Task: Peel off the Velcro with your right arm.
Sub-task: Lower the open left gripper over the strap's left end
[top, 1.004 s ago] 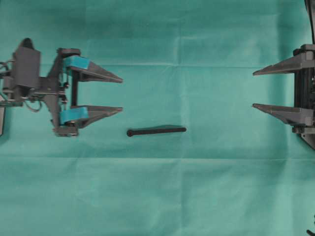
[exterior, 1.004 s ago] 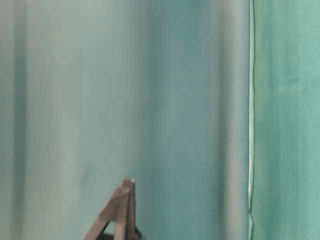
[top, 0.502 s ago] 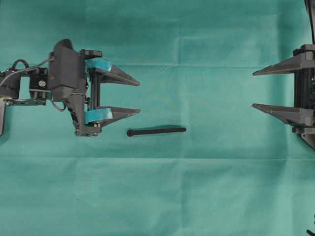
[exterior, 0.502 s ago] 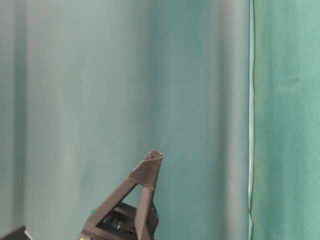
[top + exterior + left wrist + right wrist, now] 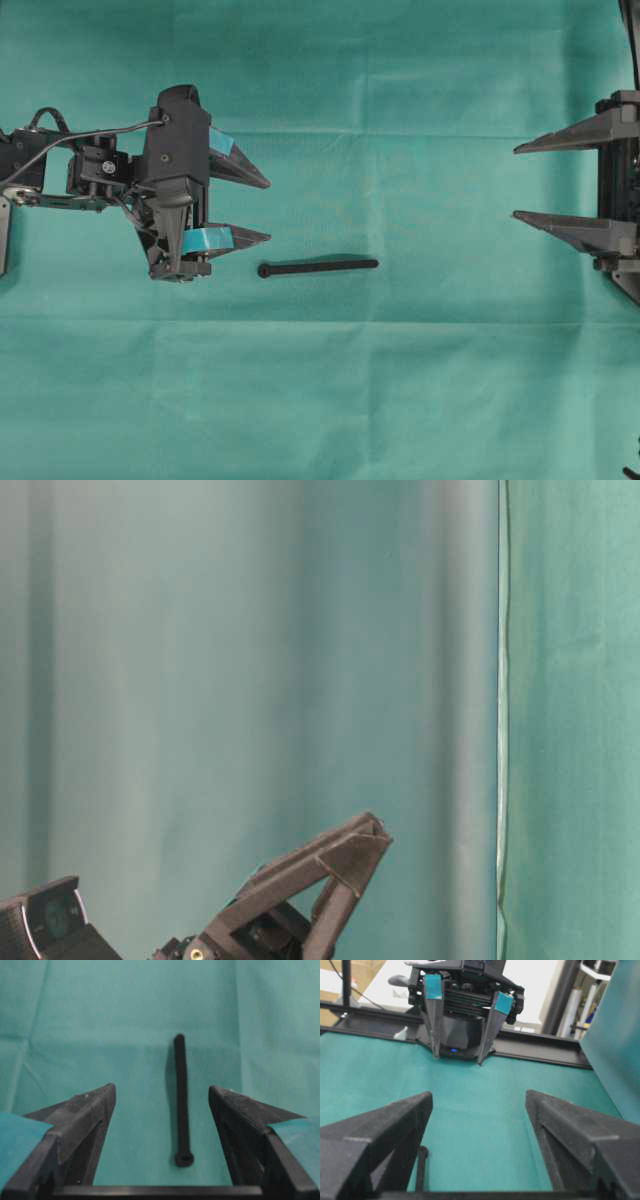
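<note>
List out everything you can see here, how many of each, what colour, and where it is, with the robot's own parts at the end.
Velcro: one, black, thin strip lying flat near the middle of the cloth, rounded end toward the left end effector.
Table cloth: one, teal green, covering the whole work surface.
Backdrop curtain: one, teal green, hanging behind the table in the table-level view.
Left end effector: one, black with teal-taped jaws, at the left, jaws open, holding nothing, tips just short of the strip's rounded end.
Right end effector: one, plain black, at the right edge, jaws open, holding nothing, well clear of the strip.
</note>
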`<act>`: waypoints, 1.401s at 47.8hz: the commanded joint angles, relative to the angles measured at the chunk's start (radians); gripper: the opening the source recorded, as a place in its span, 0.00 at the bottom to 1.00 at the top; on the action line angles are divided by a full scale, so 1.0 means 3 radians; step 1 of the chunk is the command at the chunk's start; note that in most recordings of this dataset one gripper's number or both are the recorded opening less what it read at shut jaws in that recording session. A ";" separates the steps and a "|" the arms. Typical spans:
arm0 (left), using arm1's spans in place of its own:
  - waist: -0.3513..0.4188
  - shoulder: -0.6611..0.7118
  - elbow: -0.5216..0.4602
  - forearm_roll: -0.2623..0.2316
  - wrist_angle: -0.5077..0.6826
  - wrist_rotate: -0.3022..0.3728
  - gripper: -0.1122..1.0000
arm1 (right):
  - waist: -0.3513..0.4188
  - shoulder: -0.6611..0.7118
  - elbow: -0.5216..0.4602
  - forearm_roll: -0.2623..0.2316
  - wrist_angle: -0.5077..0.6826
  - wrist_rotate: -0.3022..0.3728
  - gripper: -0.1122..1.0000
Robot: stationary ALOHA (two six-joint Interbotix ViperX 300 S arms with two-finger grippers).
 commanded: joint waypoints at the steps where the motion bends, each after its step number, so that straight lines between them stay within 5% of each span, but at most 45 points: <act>1: 0.0010 -0.0005 -0.0082 -0.0005 0.0005 0.0000 0.78 | -0.0005 0.0020 -0.0046 -0.0005 -0.0031 0.0000 0.53; 24: -0.0026 0.0813 -0.0430 -0.0005 0.0026 0.0005 0.78 | -0.0005 0.0041 -0.0020 -0.0005 -0.0031 0.0000 0.53; 67: -0.0133 0.1595 -0.0690 0.0000 -0.0082 0.0000 0.78 | -0.0005 0.0046 0.0041 -0.0005 -0.0097 -0.0005 0.53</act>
